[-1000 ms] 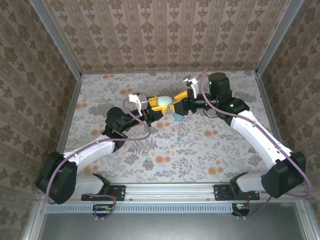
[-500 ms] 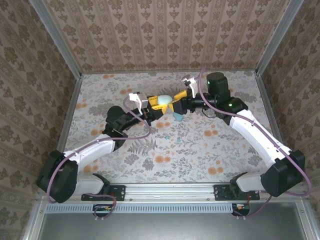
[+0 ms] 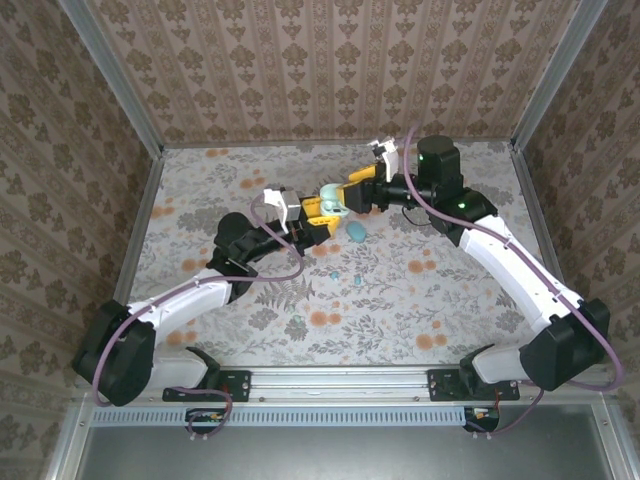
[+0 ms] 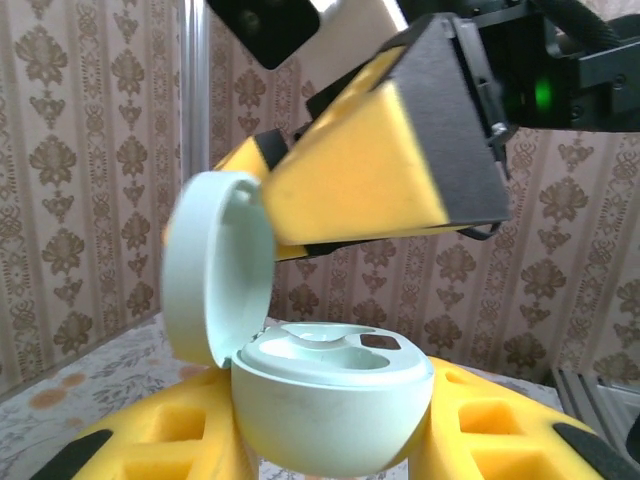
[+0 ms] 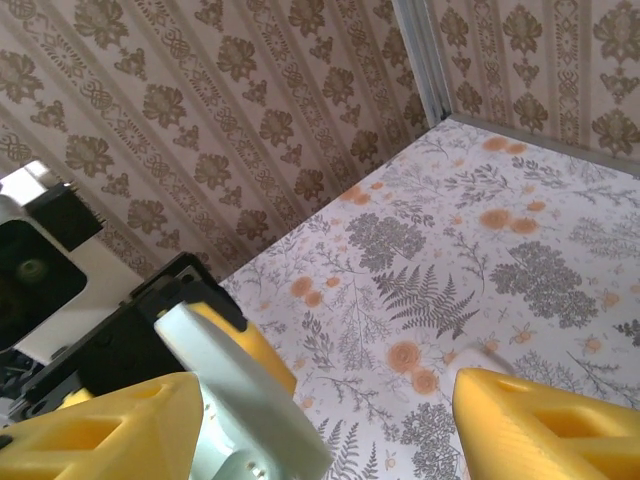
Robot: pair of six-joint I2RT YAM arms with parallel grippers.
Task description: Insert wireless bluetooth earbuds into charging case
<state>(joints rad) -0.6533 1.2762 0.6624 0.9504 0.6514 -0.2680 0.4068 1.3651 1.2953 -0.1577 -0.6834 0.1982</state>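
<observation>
We've got the left arm stretched forward, left gripper [image 3: 318,210] clamped on the open charging case [image 4: 330,400]. The right arm bends in toward the case, right gripper [image 3: 352,192] spread wide by its lid [image 4: 215,265]. Tiny teal earbuds [image 3: 334,272] sit on the table [image 3: 200,200], nearer the arm bases than the case

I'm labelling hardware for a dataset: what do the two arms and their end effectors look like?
Left arm and right arm: white shells, black joints, looping mauve cables. Left end effector and right end effector: blocky yellow fingers, black-backed. Green light on the right arm.
</observation>
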